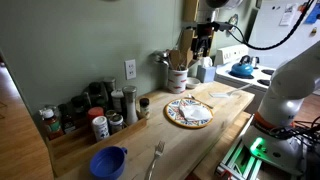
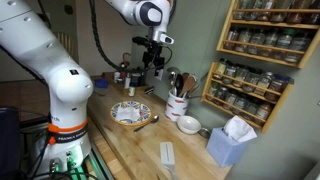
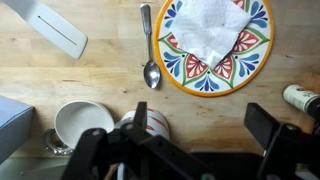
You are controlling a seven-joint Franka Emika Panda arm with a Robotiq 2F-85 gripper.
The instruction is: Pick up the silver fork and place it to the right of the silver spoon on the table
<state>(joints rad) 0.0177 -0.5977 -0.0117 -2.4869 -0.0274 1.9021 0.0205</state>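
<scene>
The silver fork (image 1: 157,158) lies on the light wooden table (image 1: 140,135) near the front edge, beside a blue bowl (image 1: 109,161). It is out of the wrist view. The silver spoon (image 3: 150,50) lies next to the patterned plate (image 3: 210,40), bowl end toward the gripper; it also shows in an exterior view (image 2: 147,123). My gripper (image 3: 205,125) is open and empty. In both exterior views it hangs high above the counter (image 1: 204,40) (image 2: 155,55), to one side of the striped utensil crock (image 3: 152,125), far from the fork.
The plate (image 1: 188,112) holds a white napkin. A white bowl (image 3: 80,125) and a blue tissue box (image 2: 232,145) stand beside the crock. A flat white object (image 3: 55,28) lies past the spoon. Several spice jars (image 1: 100,115) line the wall. A spice rack (image 2: 260,55) hangs on the wall.
</scene>
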